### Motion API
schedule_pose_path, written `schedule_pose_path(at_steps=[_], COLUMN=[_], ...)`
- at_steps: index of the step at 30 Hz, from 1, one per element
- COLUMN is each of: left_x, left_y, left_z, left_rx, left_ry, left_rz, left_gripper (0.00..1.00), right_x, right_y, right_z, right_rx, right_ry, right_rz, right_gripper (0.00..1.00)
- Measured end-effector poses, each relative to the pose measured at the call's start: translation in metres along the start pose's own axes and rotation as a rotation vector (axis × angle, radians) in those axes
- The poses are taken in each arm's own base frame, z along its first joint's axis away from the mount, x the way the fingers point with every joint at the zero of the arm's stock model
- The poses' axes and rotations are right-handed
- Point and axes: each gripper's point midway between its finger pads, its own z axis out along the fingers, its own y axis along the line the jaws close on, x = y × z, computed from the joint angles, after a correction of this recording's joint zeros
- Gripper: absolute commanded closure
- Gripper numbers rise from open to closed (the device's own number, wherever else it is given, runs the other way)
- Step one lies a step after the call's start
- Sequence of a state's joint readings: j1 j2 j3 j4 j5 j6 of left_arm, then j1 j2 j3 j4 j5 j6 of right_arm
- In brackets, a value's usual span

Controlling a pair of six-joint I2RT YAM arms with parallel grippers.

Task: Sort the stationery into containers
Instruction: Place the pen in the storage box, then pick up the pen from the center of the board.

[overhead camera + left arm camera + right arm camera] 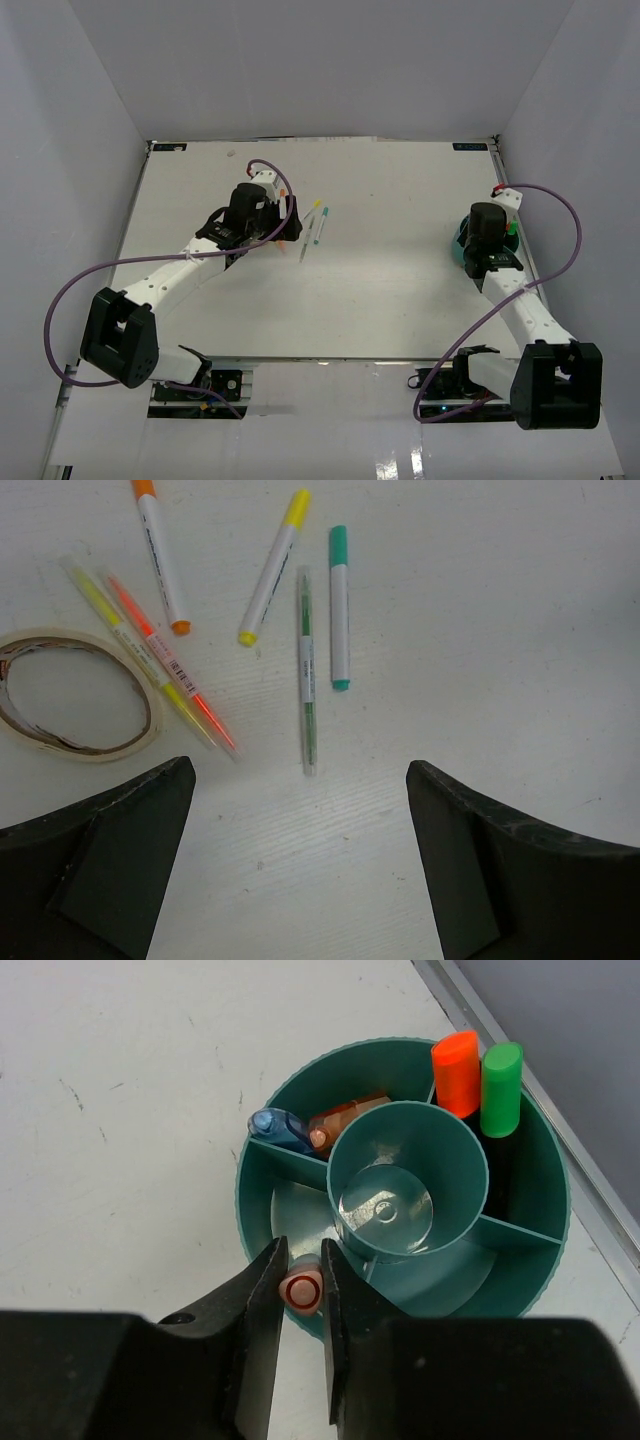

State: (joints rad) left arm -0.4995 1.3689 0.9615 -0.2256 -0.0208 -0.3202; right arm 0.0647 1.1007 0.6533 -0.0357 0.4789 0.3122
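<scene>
The round teal plastic organiser cup [457, 247], near the desk's right edge, sits mostly hidden under the right arm [520, 310]. Picture edges crop the orange-tipped white marker [160, 555] and the beige tape ring [150, 715].

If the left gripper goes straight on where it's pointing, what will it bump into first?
Probably the thin green pen, whose near tip lies between the fingers of the open left gripper; depth is unclear, so it may touch bare table first.
</scene>
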Motion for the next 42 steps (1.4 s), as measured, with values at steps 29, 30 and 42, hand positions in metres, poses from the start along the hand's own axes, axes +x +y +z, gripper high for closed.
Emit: schedule_pose_path(at_steps=[29, 30, 42], left_x=[0.04, 0.04, 0.015], left_y=[0.018, 0.019, 0.018], left_z=[0.036, 0.04, 0.095], left_rx=[-0.123, -0.138, -0.178], left_ry=[0.164, 0.174, 0.194], left_rz=[-0.103, -0.111, -0.061], left_gripper=[0.14, 0.16, 0.29], right_x=[-0.091, -0.088, -0.053], right_y=[0.042, 0.046, 0.067], right_z=[-0.102, -0.104, -0.123], right_rx=[-0.4, -0.427, -0.613], right_ry=[-0.221, -0.205, -0.127], right_rz=[0.03, 0.026, -0.005], right_gripper=[0.11, 0.11, 0.11])
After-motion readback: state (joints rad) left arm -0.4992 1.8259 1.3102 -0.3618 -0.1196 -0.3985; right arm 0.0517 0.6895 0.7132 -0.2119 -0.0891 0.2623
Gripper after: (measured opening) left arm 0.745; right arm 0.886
